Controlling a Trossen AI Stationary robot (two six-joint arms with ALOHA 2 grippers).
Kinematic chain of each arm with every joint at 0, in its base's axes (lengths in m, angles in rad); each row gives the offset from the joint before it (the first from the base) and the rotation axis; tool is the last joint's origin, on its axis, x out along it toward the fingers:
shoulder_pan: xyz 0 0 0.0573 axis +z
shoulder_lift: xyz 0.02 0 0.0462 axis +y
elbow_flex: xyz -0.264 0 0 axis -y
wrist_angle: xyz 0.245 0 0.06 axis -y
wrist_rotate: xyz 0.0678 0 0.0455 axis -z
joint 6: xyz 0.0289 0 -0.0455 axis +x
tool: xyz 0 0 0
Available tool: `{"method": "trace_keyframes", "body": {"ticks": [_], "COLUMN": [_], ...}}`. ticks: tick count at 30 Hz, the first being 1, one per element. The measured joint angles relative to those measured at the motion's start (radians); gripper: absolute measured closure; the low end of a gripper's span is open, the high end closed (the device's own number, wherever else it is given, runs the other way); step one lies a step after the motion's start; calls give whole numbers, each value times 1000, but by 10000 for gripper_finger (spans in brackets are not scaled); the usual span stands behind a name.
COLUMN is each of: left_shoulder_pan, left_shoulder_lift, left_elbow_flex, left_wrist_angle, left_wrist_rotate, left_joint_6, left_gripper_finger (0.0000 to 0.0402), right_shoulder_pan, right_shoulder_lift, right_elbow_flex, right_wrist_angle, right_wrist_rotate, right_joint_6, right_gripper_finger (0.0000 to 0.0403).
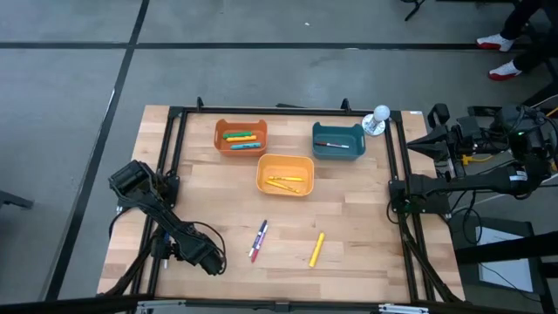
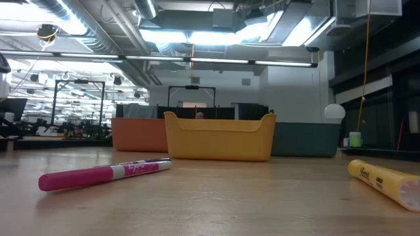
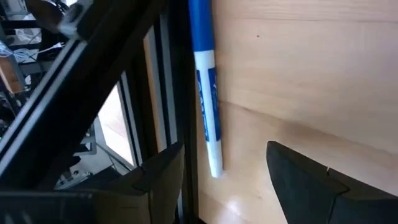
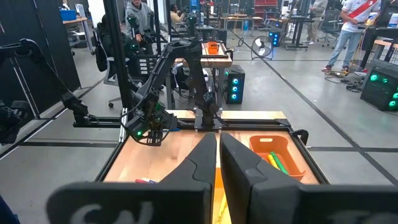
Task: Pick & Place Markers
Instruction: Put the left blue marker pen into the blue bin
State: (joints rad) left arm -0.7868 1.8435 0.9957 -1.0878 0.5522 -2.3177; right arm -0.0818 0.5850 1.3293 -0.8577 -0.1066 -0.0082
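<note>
In the left wrist view, a blue and white marker (image 3: 206,93) lies on the wood alongside the table's dark left frame rail. My left gripper (image 3: 227,180) (image 1: 174,251) hovers open over the marker's white end, one finger on each side, touching nothing. A pink marker (image 1: 259,240) (image 2: 105,174) lies next to a blue one, and a yellow marker (image 1: 316,249) (image 2: 387,183) lies near the table's front. My right gripper (image 4: 218,158) (image 1: 394,194) waits shut at the table's right edge.
Three bins stand toward the far side: an orange bin (image 1: 241,136) holding several markers, a yellow bin (image 1: 285,174) with yellow markers and a teal bin (image 1: 338,140) with a red one. A white ball (image 1: 380,114) stands at the far right corner. People stand in the room beyond.
</note>
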Motion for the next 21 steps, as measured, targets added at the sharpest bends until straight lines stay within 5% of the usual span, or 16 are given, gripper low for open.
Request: {"method": "trace_keyframes", "body": {"ticks": [21], "left_shoulder_pan": [-25], "left_shoulder_lift": [-2], "left_elbow_flex": [-57], "left_wrist_angle": [58], "left_wrist_rotate": [19], "left_joint_6": [0], "left_gripper_finger": [185], "right_shoulder_pan": [0], "right_shoulder_lift": [0], "right_elbow_flex": [0], "right_wrist_angle": [0], "right_wrist_rotate": [0], "right_joint_6": [0], "right_gripper_finger": [379]}}
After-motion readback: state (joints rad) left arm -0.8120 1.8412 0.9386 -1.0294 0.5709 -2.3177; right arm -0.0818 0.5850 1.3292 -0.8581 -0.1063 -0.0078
